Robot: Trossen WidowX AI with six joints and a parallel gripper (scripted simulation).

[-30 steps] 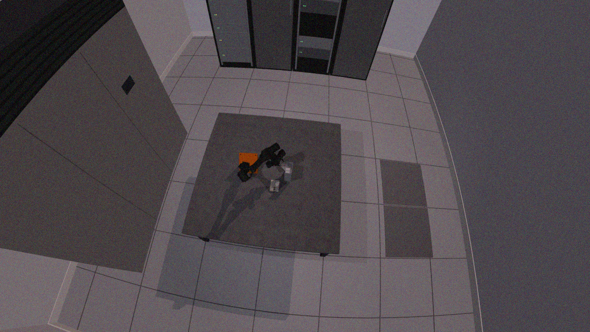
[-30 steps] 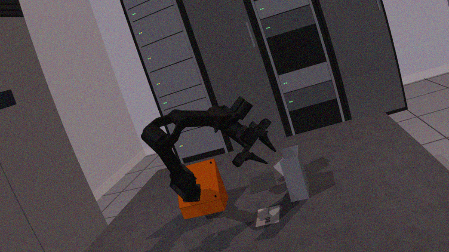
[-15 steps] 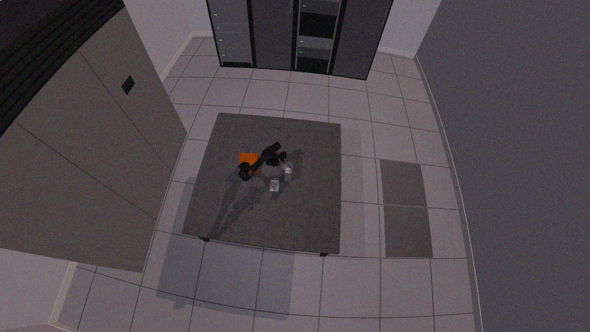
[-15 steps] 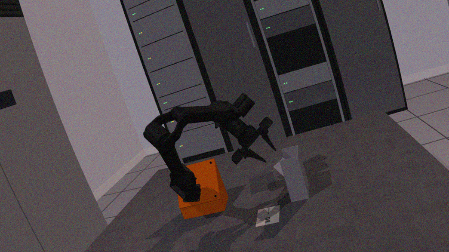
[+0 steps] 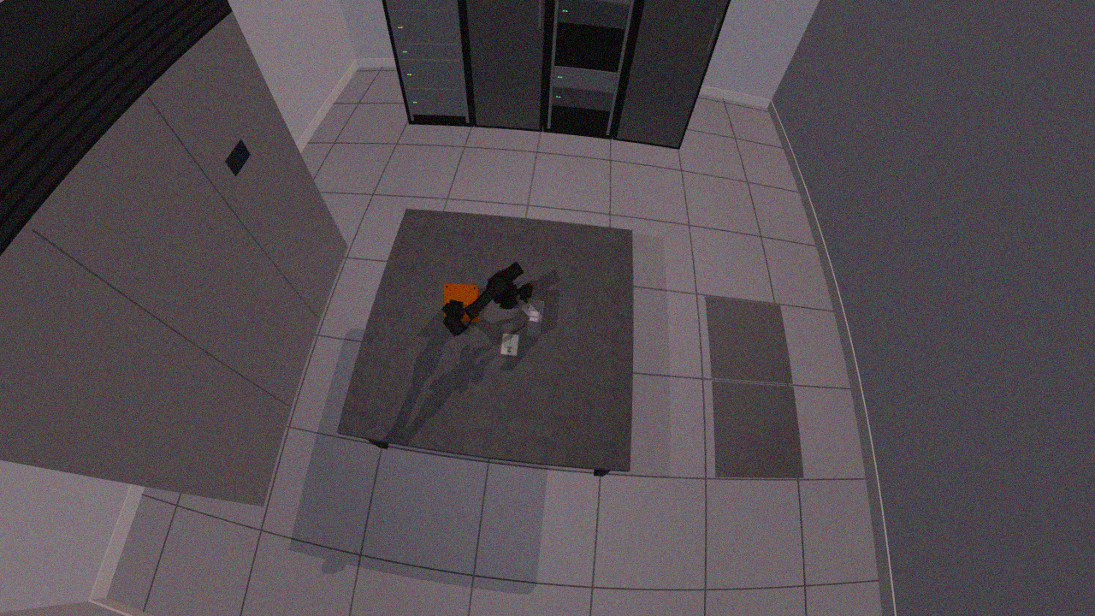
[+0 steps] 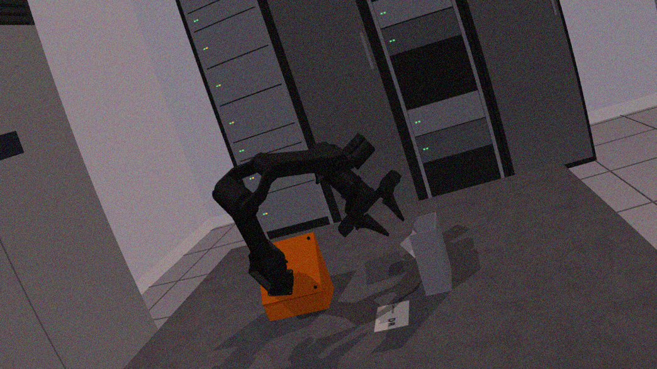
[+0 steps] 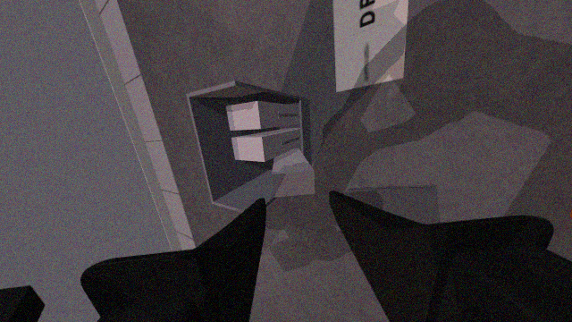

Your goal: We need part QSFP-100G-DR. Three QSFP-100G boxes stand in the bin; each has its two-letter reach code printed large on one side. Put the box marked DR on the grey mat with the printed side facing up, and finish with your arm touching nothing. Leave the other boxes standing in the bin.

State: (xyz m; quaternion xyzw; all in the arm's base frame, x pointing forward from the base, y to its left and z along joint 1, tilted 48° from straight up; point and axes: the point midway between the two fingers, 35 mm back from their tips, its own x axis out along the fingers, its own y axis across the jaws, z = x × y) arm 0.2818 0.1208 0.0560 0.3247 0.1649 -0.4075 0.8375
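Observation:
The box marked DR [image 5: 506,348] [image 6: 382,324] [image 7: 350,49] lies flat with its printed side up, near the bin [image 5: 535,327] [image 6: 432,263] [image 7: 207,134]. The grey mat's edges cannot be made out for certain, so how the box lies on it is unclear. Two white boxes stand in the bin, one white box [image 7: 246,117] beside another white box [image 7: 251,148]; their letters are not readable. My gripper [image 6: 395,226] [image 7: 297,199] is part open with nothing between its fingers. It hangs in the air on the arm side of the bin, above the table and apart from the DR box.
A pale slanted piece [image 6: 408,244] [image 7: 296,180] sticks out at the bin's near side. The arm's base stands on an orange block [image 5: 459,293] [image 6: 302,258] at the left of the dark table [image 5: 566,398] [image 6: 532,293]. Server racks [image 5: 505,68] [image 6: 335,40] stand behind the table.

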